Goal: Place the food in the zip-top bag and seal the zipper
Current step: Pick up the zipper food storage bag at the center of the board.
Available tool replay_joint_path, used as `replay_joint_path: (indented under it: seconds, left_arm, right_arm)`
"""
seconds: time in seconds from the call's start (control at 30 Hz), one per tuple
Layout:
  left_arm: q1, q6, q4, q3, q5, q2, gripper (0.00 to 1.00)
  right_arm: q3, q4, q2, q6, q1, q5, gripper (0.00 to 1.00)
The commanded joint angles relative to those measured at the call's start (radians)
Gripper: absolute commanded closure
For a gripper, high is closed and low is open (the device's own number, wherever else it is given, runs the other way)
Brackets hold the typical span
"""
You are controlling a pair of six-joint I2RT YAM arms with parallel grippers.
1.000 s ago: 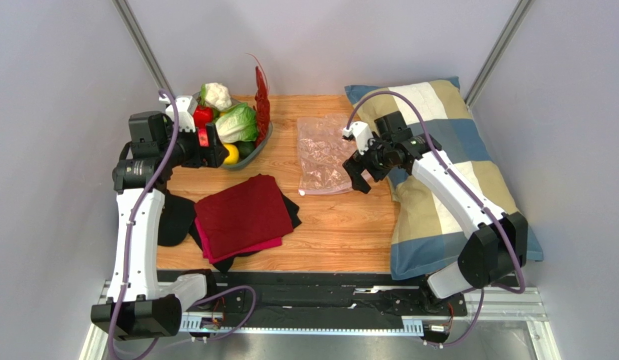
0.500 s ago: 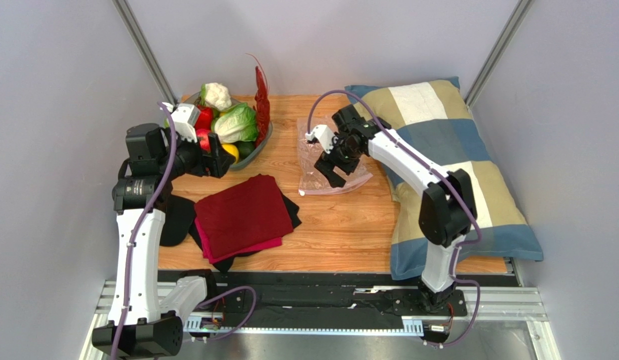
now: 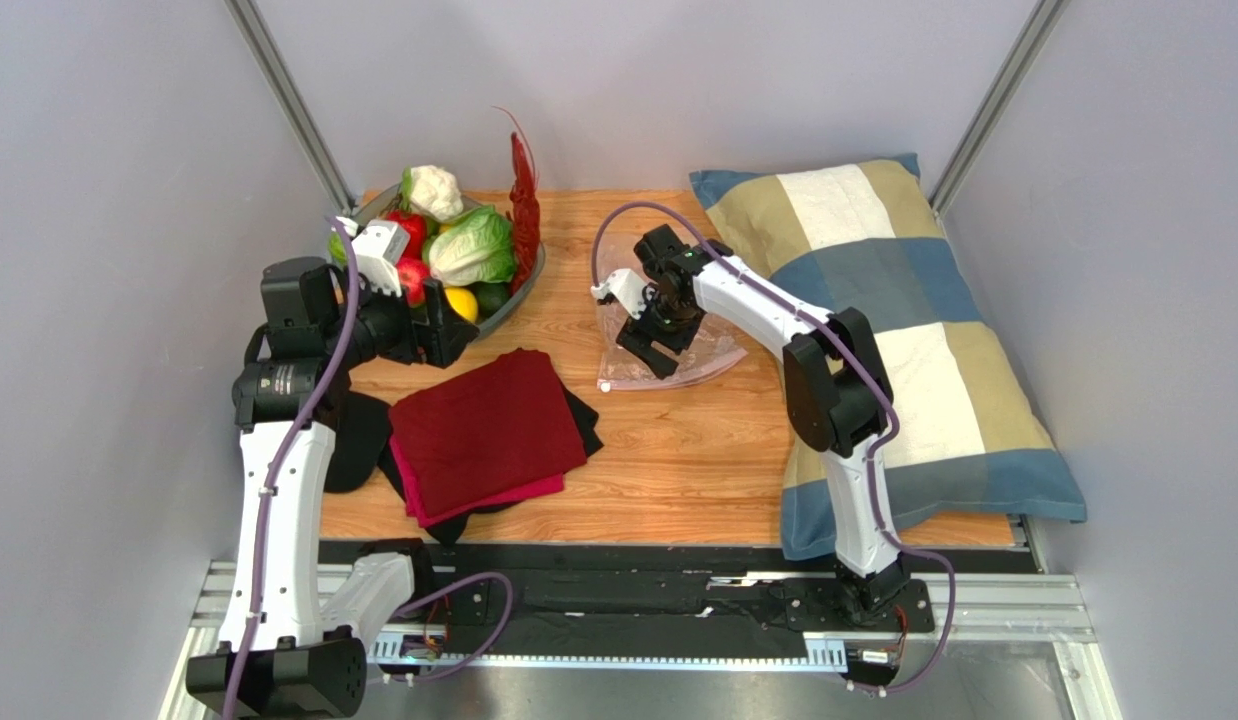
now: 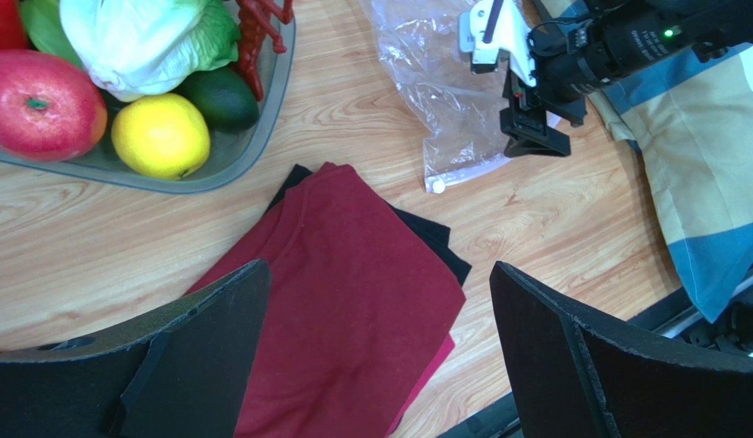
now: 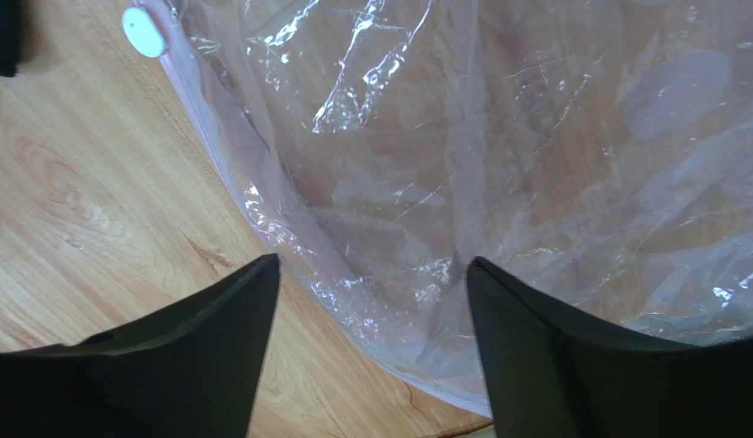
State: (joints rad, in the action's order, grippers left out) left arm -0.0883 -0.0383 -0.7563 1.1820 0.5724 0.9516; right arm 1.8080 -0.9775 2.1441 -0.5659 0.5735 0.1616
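Observation:
The food lies in a grey bowl at the back left: a dark-red lobster, a green ball and a red fruit. The clear zip-top bag lies flat on the table's middle. Its zipper runs along the near edge, with a white slider at the end. My right gripper hangs open over that edge, one finger on each side of the zipper, pinching nothing. Beside the bowl, my left gripper is wide open and empty above the red cloth.
A folded dark-red cloth on black fabric lies at front left. A checked pillow fills the right side. In the bowl are also a lemon, an avocado and a cauliflower.
My right arm swung left from the pillow's edge onto the bag's near edge, its jaws narrowing a little. The bag's near edge stayed as it was. The left arm barely moved.

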Motion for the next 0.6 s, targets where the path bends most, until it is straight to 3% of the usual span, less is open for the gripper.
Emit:
replay_joint_path:
  seconds: [0.0,0.1,0.13,0.2,0.43,0.57]
  left_arm:
    - [-0.002,0.017,0.040,-0.005,0.058,0.001,0.01]
    - [-0.002,0.011,0.040,-0.004,0.081,0.018,0.01]
    - [-0.002,0.009,0.041,-0.004,0.087,0.021,0.01]
    - [-0.002,0.012,0.046,-0.004,0.102,0.033,0.01]
    - [0.018,0.023,0.096,-0.018,0.112,0.052,0.01]
    - [0.047,-0.020,0.173,-0.062,0.115,0.053,0.01]
  right_arm:
    - [0.019,0.013,0.019,-0.011,0.002,-0.016,0.31]
    - [0.025,0.013,0.011,0.006,0.002,0.004,0.55]
    - [0.025,0.013,0.005,0.009,0.000,0.012,0.74]
    - [0.022,0.013,-0.010,0.024,-0.001,0.024,1.00]
    - [0.088,-0.003,-0.096,0.208,-0.067,0.171,1.00]
    - [0.192,0.000,-0.133,0.438,-0.174,0.417,1.00]
